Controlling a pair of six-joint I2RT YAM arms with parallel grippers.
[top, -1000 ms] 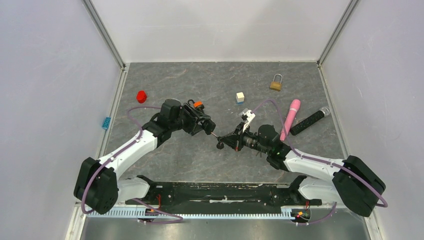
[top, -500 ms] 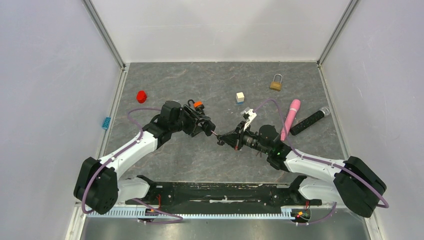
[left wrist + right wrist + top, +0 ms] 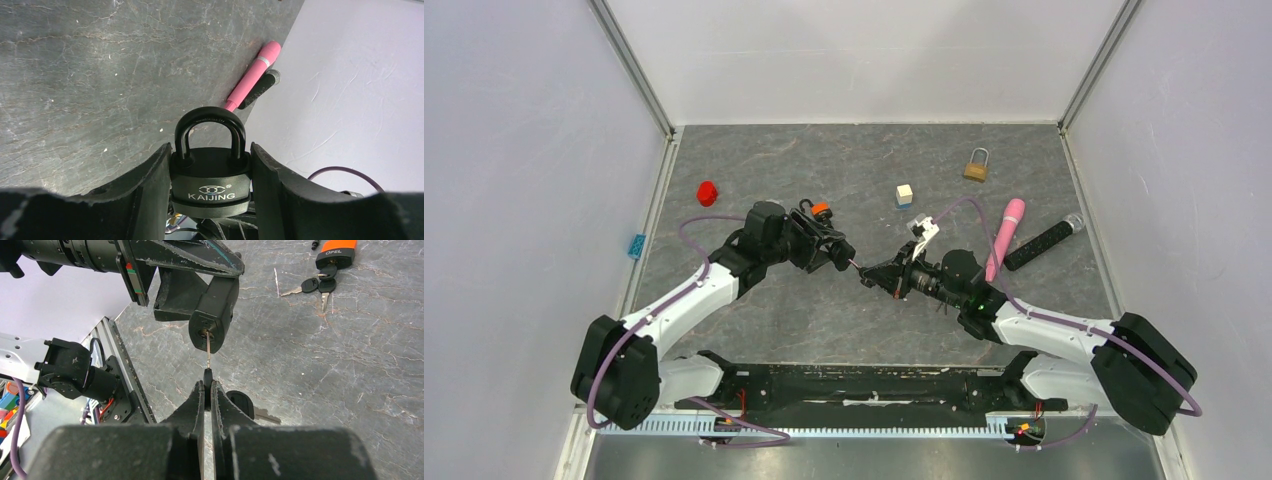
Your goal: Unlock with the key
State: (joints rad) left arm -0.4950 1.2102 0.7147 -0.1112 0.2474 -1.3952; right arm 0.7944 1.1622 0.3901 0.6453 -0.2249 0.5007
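Two arms: they meet above the middle of the table [image 3: 754,160], left gripper [image 3: 210,150] facing right gripper [image 3: 207,385].
Left gripper: jaws partly spread, clamping the black padlock [image 3: 210,185] by its sides, clear of the table.
Right gripper: fingers pressed together, pinching the key [image 3: 208,351].
Hidden: the key's head is buried between the fingers. The padlock's base is turned away in the left wrist view. From above, the key is only a sliver.
Padlock: matte, rounded body stamped KAIJING, with a glossy arched shackle, both legs seated.
Key: thin metal blade, tip in the keyhole, most of its length showing.
Table: grey, veined like stone.
Beyond: a smooth pink cylinder [image 3: 1005,238] beside a black cylinder [image 3: 1044,240], a brass padlock [image 3: 975,165] farther back.
Orange fob [image 3: 336,252]: marked OPEL, cut off at the frame edge.
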